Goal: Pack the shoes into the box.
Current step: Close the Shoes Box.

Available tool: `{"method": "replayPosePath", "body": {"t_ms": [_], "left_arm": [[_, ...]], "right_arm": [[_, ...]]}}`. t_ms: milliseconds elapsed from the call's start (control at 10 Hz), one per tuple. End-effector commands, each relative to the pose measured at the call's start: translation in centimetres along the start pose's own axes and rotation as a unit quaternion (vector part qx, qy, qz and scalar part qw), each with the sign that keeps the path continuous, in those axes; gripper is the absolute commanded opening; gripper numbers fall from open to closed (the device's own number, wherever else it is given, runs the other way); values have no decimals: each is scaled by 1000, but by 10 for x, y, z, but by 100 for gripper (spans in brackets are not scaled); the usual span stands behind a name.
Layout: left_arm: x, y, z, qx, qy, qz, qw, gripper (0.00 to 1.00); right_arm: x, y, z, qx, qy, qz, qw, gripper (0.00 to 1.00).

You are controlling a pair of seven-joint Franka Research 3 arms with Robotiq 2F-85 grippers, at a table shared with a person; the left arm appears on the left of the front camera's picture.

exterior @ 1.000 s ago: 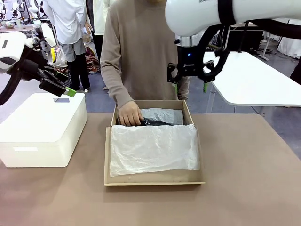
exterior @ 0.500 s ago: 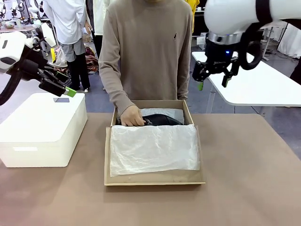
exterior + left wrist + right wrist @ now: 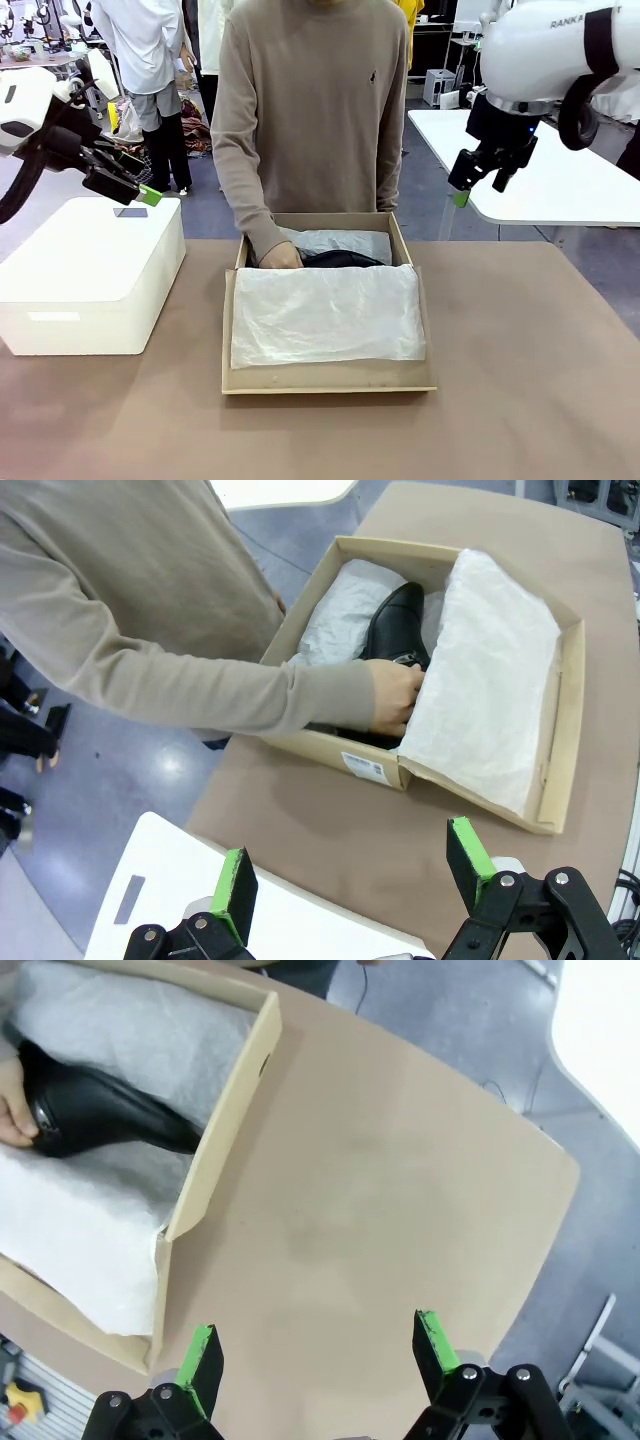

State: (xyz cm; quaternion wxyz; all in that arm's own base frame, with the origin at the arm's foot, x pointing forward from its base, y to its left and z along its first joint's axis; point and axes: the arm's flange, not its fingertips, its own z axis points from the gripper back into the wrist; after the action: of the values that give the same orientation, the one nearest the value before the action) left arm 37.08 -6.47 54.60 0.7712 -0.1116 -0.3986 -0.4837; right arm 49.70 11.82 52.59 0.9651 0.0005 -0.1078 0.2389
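Note:
The tan cardboard box (image 3: 330, 378) lies open at the table's middle, and white tissue paper (image 3: 325, 315) covers most of its inside. One black shoe (image 3: 345, 258) shows at the far end, with the person's hand (image 3: 280, 257) on it. The left wrist view has the same shoe (image 3: 395, 620), hand (image 3: 395, 695) and box (image 3: 560, 720) below. My left gripper (image 3: 140, 178) hangs open over the white plastic box, nothing between its fingers (image 3: 235, 890). My right gripper (image 3: 480, 190) is open and empty, high and to the right of the cardboard box. Its wrist view looks down on the box wall (image 3: 225, 1130) and the shoe (image 3: 110, 1115).
A large white plastic box (image 3: 90, 265) stands at the table's left. The person in a beige sweater (image 3: 310, 110) stands at the far edge behind the cardboard box. A white table (image 3: 540, 180) is off to the right. Bare brown tabletop (image 3: 530, 360) lies right of the cardboard box.
My right arm has swung from above the cardboard box's far edge out to the right. The person's hand has shifted slightly on the shoe. My left arm has stayed still.

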Motion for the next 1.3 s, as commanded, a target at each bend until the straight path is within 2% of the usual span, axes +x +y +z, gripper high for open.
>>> {"method": "replayPosePath", "body": {"t_ms": [0,100,200,700,1200], "left_arm": [[-2,1,0,-5,-6,-5,1000,100],[-2,1,0,-5,-6,-5,1000,100],[-2,1,0,-5,-6,-5,1000,100],[-2,1,0,-5,-6,-5,1000,100],[-2,1,0,-5,-6,-5,1000,100]], "right_arm": [[-13,-5,-8,36,-28,36,998,100],[-10,-2,-8,24,-14,13,1000,100],[-3,-3,-4,8,-9,18,1000,100],[-5,-2,-7,11,-7,19,1000,100],[-40,-48,-28,79,-70,163,981,100]]}}
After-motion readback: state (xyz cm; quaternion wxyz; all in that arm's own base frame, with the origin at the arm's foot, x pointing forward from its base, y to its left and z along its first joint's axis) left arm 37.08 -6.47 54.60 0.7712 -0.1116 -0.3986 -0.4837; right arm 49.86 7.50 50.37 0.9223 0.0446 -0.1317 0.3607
